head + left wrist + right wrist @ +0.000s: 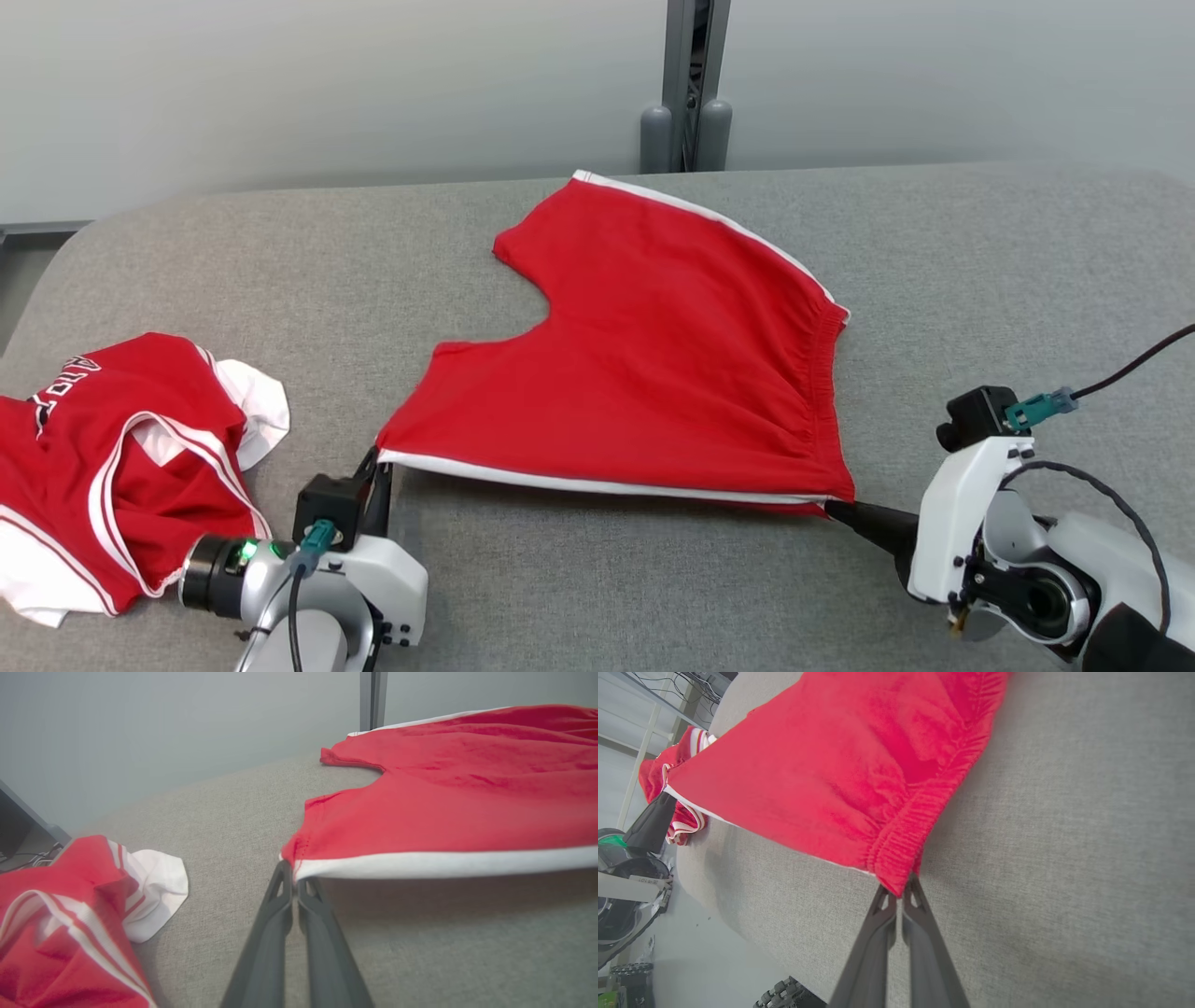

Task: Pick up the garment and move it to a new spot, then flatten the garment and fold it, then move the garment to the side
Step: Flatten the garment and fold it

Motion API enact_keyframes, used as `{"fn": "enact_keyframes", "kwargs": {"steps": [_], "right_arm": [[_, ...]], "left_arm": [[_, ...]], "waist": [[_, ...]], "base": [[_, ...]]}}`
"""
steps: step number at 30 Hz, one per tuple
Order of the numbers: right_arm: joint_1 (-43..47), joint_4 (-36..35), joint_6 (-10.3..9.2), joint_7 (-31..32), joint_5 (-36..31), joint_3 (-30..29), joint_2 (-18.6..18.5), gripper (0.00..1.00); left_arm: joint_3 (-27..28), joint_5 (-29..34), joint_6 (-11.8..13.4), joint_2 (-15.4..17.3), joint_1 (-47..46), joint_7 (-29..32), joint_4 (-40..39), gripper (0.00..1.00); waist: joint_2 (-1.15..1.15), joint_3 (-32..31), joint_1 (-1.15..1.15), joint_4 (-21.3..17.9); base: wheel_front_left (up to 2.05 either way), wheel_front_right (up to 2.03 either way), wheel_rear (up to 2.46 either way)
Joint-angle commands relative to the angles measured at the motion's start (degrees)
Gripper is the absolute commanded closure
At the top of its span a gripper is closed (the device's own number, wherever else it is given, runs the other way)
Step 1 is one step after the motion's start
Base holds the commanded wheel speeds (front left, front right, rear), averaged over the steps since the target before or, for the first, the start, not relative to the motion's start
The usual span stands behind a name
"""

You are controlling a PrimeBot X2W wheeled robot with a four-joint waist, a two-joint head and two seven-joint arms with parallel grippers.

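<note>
**Red shorts (644, 373): near edge held at both corners**

Lower frame: left gripper (381, 464) pinches the hem corner and right gripper (834, 507) the waistband corner. Centre: near edge raised. Upper centre: far leg on grey surface (980, 261). Risk: uneven pull slips a thin pinch, so cloth sags and creases.

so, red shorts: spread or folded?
Spread. The red shorts lie open, near edge pulled taut between left claw at the hem and right claw at the waistband.

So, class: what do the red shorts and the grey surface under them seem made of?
Red shorts: soft matte knit, probably cotton or polyester jersey; it drapes, and the waistband puckers like elastic. Grey surface: matte woven upholstery-like cloth; a fine flecked weave shows.
</note>
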Motion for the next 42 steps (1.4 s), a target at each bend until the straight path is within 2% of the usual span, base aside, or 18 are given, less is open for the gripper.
{"fn": "enact_keyframes", "kwargs": {"steps": [1,10,19,26,37,42], "right_arm": [[1.15,-0.36,0.01,0.12,-0.16,0.37,-0.75,1.0],[3.72,-4.52,0.01,0.7,0.82,3.04,-3.56,1.0],[7.33,-9.74,0.01,1.07,1.35,5.23,-6.74,1.0],[8.37,-12.36,0.01,1.29,2.42,5.5,-7.62,1.0],[5.29,-14.15,0.01,-0.05,4.11,2.71,-5.8,1.0],[2.56,-14.4,0.01,-1.18,5.01,0.19,-4.62,1.0]], "left_arm": [[0.32,0.29,0.55,0.32,0.88,-0.24,-0.52,1.0],[-0.73,1.31,0.39,-0.01,7.87,-0.24,-4.67,1.0],[1.54,0.17,1.73,0.16,14.18,-0.24,-10.13,1.0],[2.66,0.91,2.71,0.98,16.77,-0.24,-13.17,1.0],[3.03,2.63,2.93,2.87,9.88,-0.24,-13.68,1.0],[3.45,3.04,3.11,3.85,2.3,-0.14,-11.13,1.0]], "waist": [[0.0,-0.37,0.0,0.0],[0.0,-3.1,0.0,0.04],[0.0,-4.88,0.0,0.3],[0.0,-4.9,0.0,-0.13],[0.0,-1.81,0.0,-1.71],[0.0,1.49,0.0,-3.62]], "base": [[0.0,0.0,0.0],[0.0,0.0,0.0],[0.0,0.0,0.0],[0.0,0.0,0.0],[0.0,0.0,0.0],[0.0,0.0,0.0]]}}
